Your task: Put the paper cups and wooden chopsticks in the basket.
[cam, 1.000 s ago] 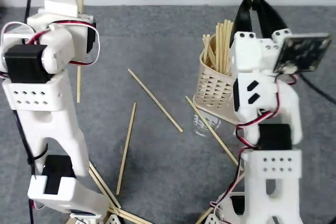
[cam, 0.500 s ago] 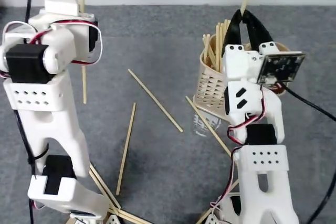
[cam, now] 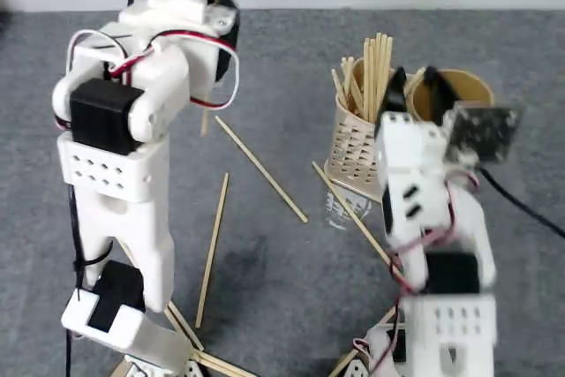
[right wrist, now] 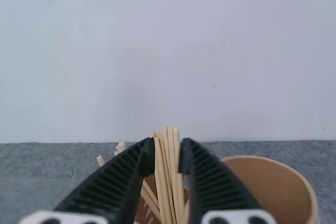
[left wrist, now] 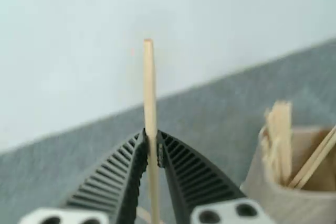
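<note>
While left pincer pinches chopstick upright, tip skyward, right pincer sits spread over basket.

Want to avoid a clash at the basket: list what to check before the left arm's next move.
1. Grip: left hand shut on chopstick: ok.
2. That chopstick upright: ok.
3. Target: basket standing: ok.
4. Path over basket free: not ok, right hand hangs there.
5. Whether paper cup is inside basket: cannot tell.
6. All loose chopsticks collected: not ok.
</note>
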`<action>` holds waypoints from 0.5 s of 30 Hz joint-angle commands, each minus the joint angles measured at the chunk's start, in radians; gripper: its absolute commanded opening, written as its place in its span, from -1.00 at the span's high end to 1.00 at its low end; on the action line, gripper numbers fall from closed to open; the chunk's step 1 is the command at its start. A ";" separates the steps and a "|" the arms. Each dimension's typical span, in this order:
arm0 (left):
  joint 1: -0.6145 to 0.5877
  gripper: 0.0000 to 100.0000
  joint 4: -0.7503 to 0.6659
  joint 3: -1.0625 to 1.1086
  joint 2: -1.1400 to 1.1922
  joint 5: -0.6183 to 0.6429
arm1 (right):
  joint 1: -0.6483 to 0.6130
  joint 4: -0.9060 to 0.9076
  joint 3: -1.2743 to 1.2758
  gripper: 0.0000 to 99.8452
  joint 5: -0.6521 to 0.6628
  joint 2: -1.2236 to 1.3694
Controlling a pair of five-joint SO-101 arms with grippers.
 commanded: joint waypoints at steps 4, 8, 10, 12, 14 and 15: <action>0.104 0.98 -0.204 -0.027 -0.046 0.120 | -0.099 0.476 0.058 0.93 -0.025 -0.311; 0.172 0.98 -0.288 -0.027 -0.046 0.201 | -0.110 0.450 0.267 0.93 -0.132 -0.476; 0.192 0.98 -0.347 -0.010 -0.044 0.233 | -0.110 0.394 0.385 0.93 -0.137 -0.555; 0.207 0.98 -0.433 0.038 -0.046 0.272 | -0.110 0.351 0.494 0.93 -0.137 -0.633; 0.207 0.98 -0.516 0.090 -0.046 0.324 | -0.114 0.317 0.574 0.93 -0.135 -0.676; 0.207 0.98 -0.559 0.124 -0.046 0.354 | -0.114 0.298 0.601 0.93 -0.135 -0.671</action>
